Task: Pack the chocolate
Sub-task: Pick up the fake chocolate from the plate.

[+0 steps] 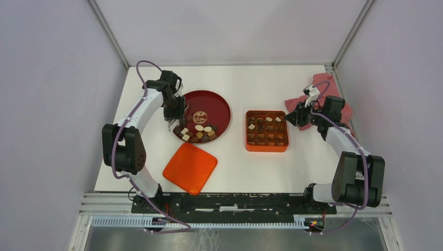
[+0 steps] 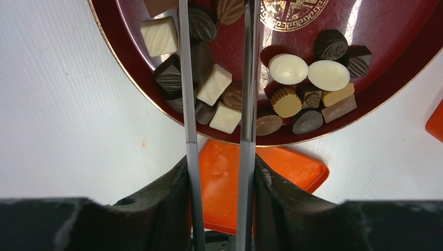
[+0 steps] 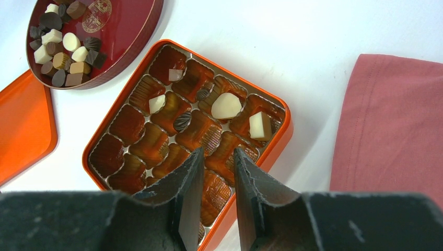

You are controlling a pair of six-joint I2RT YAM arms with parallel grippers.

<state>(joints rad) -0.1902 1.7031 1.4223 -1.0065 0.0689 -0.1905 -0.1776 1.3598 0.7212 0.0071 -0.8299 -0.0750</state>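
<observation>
Many chocolate pieces (image 2: 286, 102) crowd the plate (image 2: 397, 31) around the left gripper (image 1: 174, 120), lid (image 2: 282, 167) beside

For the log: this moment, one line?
left gripper: open, straddling chocolates on plate | right gripper: open, empty, near box | box: mostly empty

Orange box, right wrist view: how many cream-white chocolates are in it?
3: left piece, oval in the middle, cube at the right. The right gripper hides part of the box.

- We see dark brown, tan and cream-white chocolate (image 2: 286, 69).
- We see a dark red plate (image 2: 386, 31), gold-patterned centre.
- We see an orange box (image 1: 267, 148).
</observation>
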